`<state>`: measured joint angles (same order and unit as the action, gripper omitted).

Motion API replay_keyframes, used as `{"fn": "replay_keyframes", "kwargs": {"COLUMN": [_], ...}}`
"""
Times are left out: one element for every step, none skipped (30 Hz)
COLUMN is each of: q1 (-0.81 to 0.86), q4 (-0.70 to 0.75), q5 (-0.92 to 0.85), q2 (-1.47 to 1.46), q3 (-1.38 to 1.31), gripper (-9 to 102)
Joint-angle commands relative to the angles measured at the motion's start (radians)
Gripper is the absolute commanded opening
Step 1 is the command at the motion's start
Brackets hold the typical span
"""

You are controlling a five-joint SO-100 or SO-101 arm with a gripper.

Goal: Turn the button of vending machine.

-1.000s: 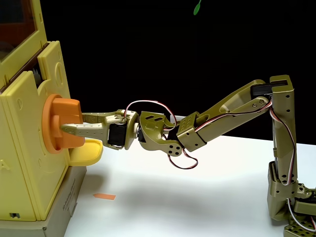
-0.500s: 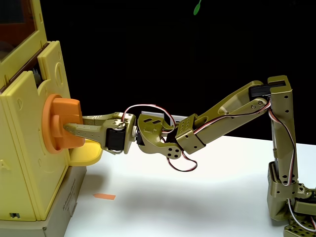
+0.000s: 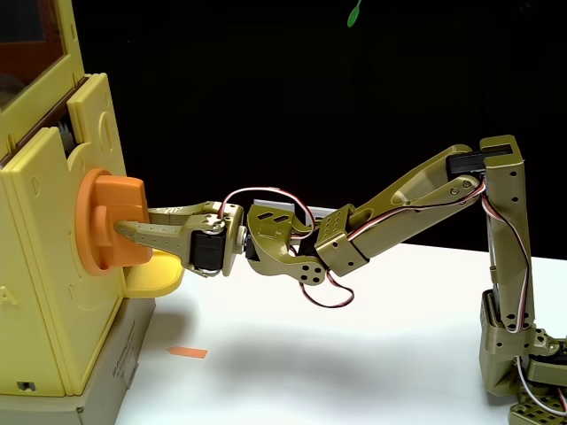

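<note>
While the arm (image 3: 399,208) reached in from the right of the fixed view, its gripper (image 3: 120,223) sat on the button (image 3: 113,221), fingers either side of the blocky orange bar. The near finger (image 3: 155,234) lay across the bar's front face and the far finger showed just behind its right edge. Gripper looked closed on the bar, holding it. The button was mounted on the side panel of the vending machine (image 3: 44,266), at the left of the frame, with the bar sticking out toward the arm. A small yellow tray (image 3: 159,273) sat just below the button, under the gripper. The machine stood on a grey base (image 3: 120,367) on the white table (image 3: 354,354), with a scrap of orange tape (image 3: 188,352) nearby.

Step in hand, as judged: rotating the knob by wrist roll. To do it well, the roll axis should stay lined up with the centre of the disc, so the bar turns and the fingers don't slide off. Grip should stay firm with light pressure toward the machine. Any pull outward or downward would likely slip the fingers off or knock the tray. The machine looked light, so the turn should be slow to avoid shifting it.
</note>
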<state>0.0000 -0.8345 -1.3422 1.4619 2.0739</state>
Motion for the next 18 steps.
{"fn": "replay_keyframes", "kwargs": {"q1": [-0.009, -0.009, -0.009, -0.009, -0.009, -0.008, -0.003, 0.0, 0.003, 0.008, 0.014, 0.018, 0.025, 0.029, 0.034, 0.04, 0.046, 0.052], "q4": [-0.011, -0.011, -0.011, -0.011, -0.011, -0.012, -0.012, -0.012, -0.012, -0.012, -0.012, -0.014, -0.014, -0.014, -0.014, -0.012, -0.012, -0.012], "q5": [0.032, 0.051, 0.075, 0.103, 0.13, 0.167, 0.206, 0.258, 0.31, 0.379, 0.451, 0.528, 0.606, 0.68, 0.746, 0.822, 0.908, 0.994], "q2": [0.014, 0.017, 0.018, 0.021, 0.026, 0.029, 0.037, 0.044, 0.051, 0.06, 0.069, 0.075, 0.083, 0.087, 0.095, 0.103, 0.107, 0.115], "q3": [-0.037, -0.037, -0.037, -0.035, -0.035, -0.035, -0.034, -0.034, -0.032, -0.031, -0.026, -0.023, -0.023, -0.023, -0.023, -0.021, -0.018, -0.017], "gripper": [-1, -1, -1, -1, -1, -1, -1, -1, -1, -1, -1, -1, -1, -1, -1, -1, -1, -1]}}
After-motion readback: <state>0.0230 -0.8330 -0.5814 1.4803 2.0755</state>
